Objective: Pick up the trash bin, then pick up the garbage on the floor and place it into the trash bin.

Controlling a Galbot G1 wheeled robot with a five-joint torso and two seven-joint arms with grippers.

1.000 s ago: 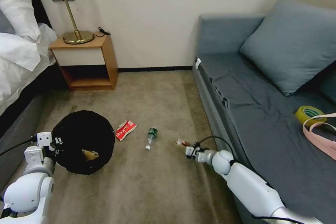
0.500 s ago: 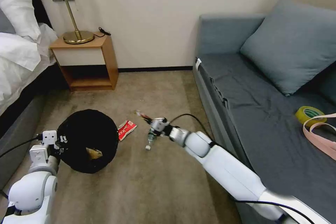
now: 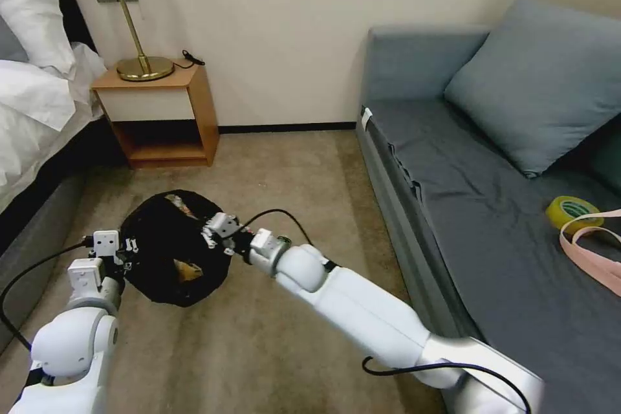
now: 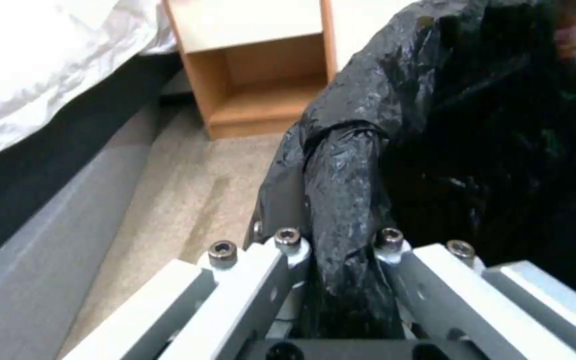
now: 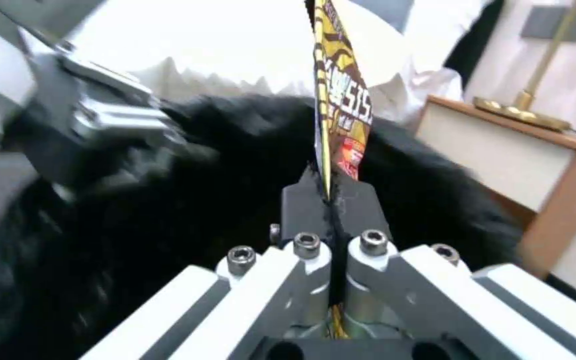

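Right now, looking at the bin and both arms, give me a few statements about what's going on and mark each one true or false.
1. The left end effector is clamped on the black bag at the trash bin's rim. True.
2. The right end effector is empty. False: it is shut on a yellow snack wrapper.
3. The right end effector is over the sofa. False: in the head view it is at the bin's opening.
4. The yellow tape roll lies on the sofa. True.
5. The lamp stands on the floor. False: it stands on the wooden nightstand.
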